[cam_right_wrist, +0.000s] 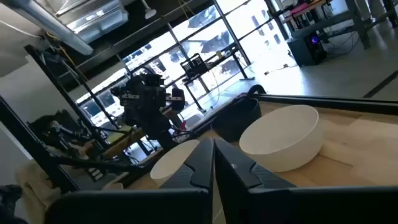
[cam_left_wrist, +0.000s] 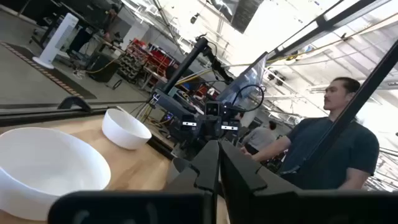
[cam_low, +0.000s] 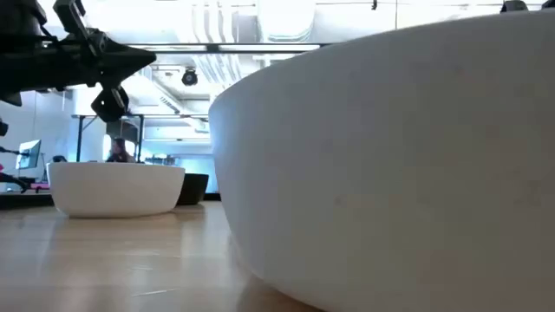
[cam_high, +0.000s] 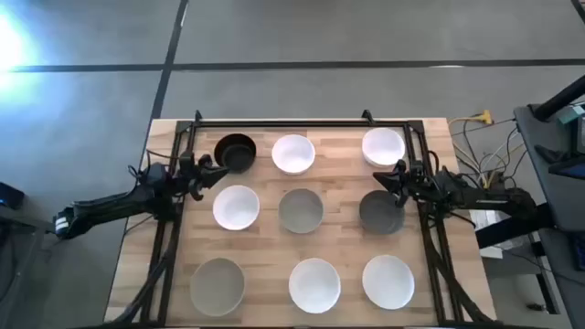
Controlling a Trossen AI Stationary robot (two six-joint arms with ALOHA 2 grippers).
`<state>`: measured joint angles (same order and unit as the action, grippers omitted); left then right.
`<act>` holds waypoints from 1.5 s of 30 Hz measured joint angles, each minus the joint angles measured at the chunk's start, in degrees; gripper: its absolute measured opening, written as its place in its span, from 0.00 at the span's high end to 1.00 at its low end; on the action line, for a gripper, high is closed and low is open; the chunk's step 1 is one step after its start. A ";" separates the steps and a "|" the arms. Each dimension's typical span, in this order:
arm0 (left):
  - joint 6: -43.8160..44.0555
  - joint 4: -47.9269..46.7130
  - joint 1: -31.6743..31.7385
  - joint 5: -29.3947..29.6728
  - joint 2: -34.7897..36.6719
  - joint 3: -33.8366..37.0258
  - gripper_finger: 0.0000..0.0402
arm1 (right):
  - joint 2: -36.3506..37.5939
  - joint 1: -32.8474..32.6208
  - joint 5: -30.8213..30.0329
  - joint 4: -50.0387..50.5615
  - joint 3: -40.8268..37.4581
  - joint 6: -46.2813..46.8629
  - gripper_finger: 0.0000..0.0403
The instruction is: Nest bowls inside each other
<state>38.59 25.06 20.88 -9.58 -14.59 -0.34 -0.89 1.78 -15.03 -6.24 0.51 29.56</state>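
Observation:
Nine bowls stand rim-up on the wooden table (cam_high: 265,247) in three rows. Far row: black bowl (cam_high: 236,152), white bowl (cam_high: 293,153), white bowl (cam_high: 383,146). Middle row: white bowl (cam_high: 236,206), grey bowl (cam_high: 301,210), dark grey bowl (cam_high: 381,214). Near row: grey bowl (cam_high: 218,285) and two white bowls (cam_high: 314,284) (cam_high: 388,281). My left gripper (cam_high: 218,169) is shut and hovers between the black bowl and the white one below it. My right gripper (cam_high: 393,177) is shut above the gap between the far right white bowl and the dark grey bowl.
A black metal frame (cam_high: 302,122) runs along the table's far edge and down both sides. Cables and equipment (cam_high: 494,183) lie off the right edge. In the low view the near white bowl (cam_low: 390,156) fills most of the picture. A person (cam_left_wrist: 336,143) stands beyond the table.

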 joint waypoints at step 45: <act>-11.22 29.85 0.02 7.22 -19.23 -27.43 1.00 | -11.83 0.00 -2.96 -44.96 18.13 -19.80 0.98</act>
<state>27.37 54.91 20.91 -2.36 -33.82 -27.77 -12.71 1.78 -17.98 -51.20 18.64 9.76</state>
